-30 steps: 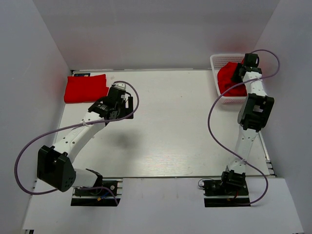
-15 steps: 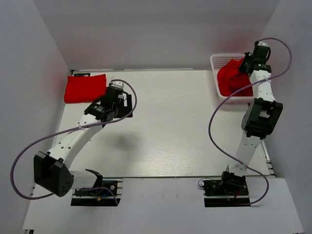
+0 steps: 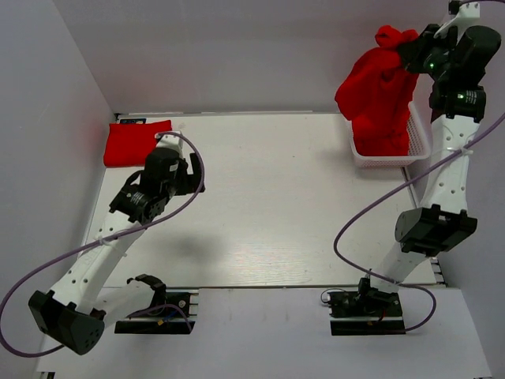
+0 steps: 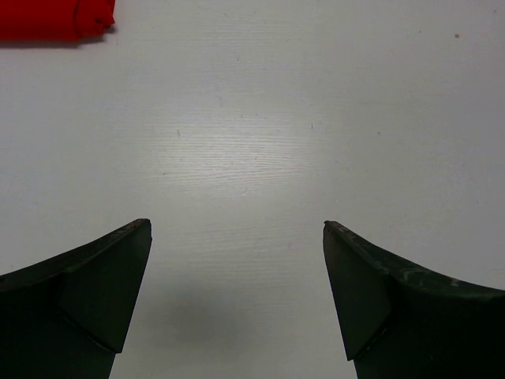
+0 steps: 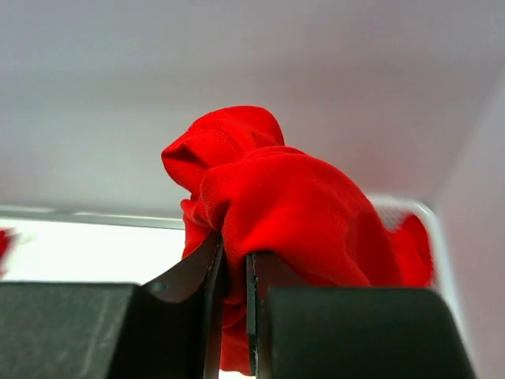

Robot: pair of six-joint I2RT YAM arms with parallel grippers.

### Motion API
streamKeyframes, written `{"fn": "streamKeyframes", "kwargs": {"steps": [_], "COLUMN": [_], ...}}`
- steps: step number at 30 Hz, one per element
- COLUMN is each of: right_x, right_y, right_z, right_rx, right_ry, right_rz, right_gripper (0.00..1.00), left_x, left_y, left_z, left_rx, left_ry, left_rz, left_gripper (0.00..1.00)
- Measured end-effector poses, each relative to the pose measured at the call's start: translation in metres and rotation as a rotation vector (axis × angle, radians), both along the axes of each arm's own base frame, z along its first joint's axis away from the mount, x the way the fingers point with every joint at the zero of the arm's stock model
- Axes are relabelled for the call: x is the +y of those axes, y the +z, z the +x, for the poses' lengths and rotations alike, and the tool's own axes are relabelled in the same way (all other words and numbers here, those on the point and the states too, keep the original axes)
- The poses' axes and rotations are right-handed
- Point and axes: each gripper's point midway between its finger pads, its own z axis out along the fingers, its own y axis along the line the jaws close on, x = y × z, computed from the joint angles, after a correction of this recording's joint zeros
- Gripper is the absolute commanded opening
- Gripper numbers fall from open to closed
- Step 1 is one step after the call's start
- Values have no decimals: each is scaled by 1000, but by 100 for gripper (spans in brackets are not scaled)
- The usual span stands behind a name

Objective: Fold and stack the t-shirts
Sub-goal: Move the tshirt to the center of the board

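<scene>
T-shirt pinched in right tool, hanging over basket.

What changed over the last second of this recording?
The right tool, down at the basket a second ago, rose high. It is shut on a shirt that now hangs above the basket. The left tool rose a little, open and empty. The folded shirt and the basket stayed put.
</scene>
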Motion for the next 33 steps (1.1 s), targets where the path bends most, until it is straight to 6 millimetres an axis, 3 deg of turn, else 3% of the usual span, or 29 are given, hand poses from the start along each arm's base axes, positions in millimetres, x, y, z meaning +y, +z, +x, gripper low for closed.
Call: {"fn": "streamKeyframes", "kwargs": {"steps": [4, 9, 13, 16, 19, 21, 25, 28, 29, 31, 33], "right_x": [49, 110, 158, 204, 252, 278, 312, 314, 312, 310, 312], "right_y": [42, 72, 72, 49, 4, -40, -152, -247, -277, -317, -335], "right_z": [-42, -89, -113, -127, -134, -136, -140, -153, -160, -169, -172], "right_rx": [-82, -140, -145, -95, 3, 97, 337, 531, 603, 703, 751], "right_ry": [186, 432, 613, 742, 842, 875, 848, 773, 749, 707, 677], "right_rz": [7, 24, 36, 57, 70, 75, 77, 60, 52, 33, 11], "right_gripper": [0, 0, 0, 0, 0, 0, 2, 9, 20, 38, 90], "left_x": [5, 9, 11, 13, 15, 16, 18, 19, 18, 15, 12], "left_y": [-4, -16, -16, -9, -2, 1, -4, -17, -22, -33, -46], "left_z": [-14, -25, -30, -34, -39, -42, -46, -51, -52, -54, -54], "left_rx": [4, 43, 50, 26, -1, -11, 6, 54, 69, 107, 144], "left_ry": [5, 9, 14, 15, 17, 21, 30, 32, 30, 19, 11], "left_rz": [-12, -9, -14, -28, -47, -58, -63, -54, -53, -50, -44], "left_gripper": [100, 100, 100, 100, 100, 100, 100, 100, 100, 100, 100]}}
